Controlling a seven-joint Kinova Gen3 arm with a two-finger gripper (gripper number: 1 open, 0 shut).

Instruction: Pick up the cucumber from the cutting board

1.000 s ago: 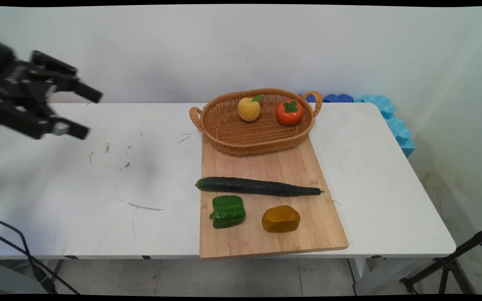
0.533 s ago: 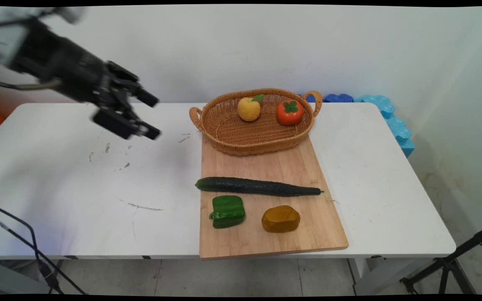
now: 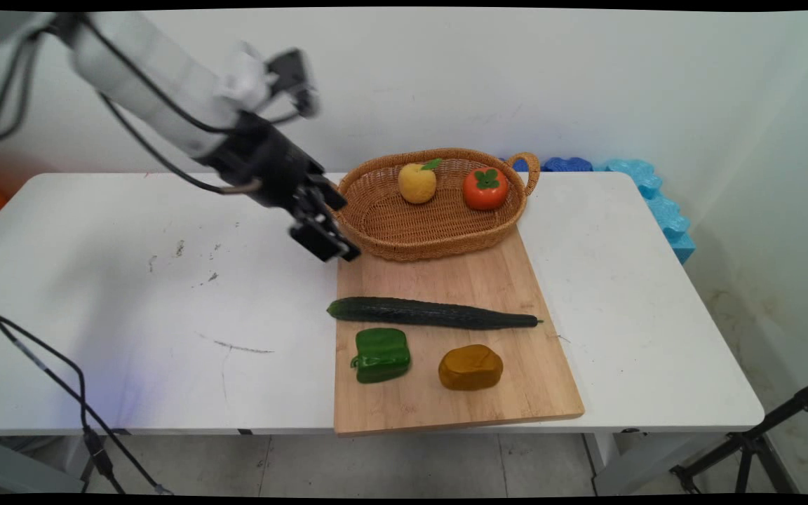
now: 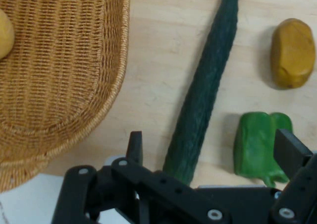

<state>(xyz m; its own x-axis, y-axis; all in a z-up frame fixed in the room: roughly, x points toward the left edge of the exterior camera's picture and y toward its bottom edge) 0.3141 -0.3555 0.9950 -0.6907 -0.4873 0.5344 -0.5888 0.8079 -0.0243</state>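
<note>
Your gripper hangs at centre-left of the main view, just off the left end of the wicker basket and above the far left corner of the wooden board. In the hand view its fingers stand spread wide with nothing between them: one tip shows at lower centre, the other at the right edge.

The closest hazard, as I judge it, is the basket's rim and left handle, which sit right beside the hand. A sideways drift towards the right of the main view could clip the weave and shove the basket, rolling the yellow fruit and the red persimmon inside it.

Below, the cucumber lies across the board with its blunt end nearest the hand. It is long and round, so an off-centre pinch could spin or roll it into the green pepper just beside it. The brown potato lies farther off, in the upper right of the hand view.

The black cables trailing at lower left could snag on the table edge.
</note>
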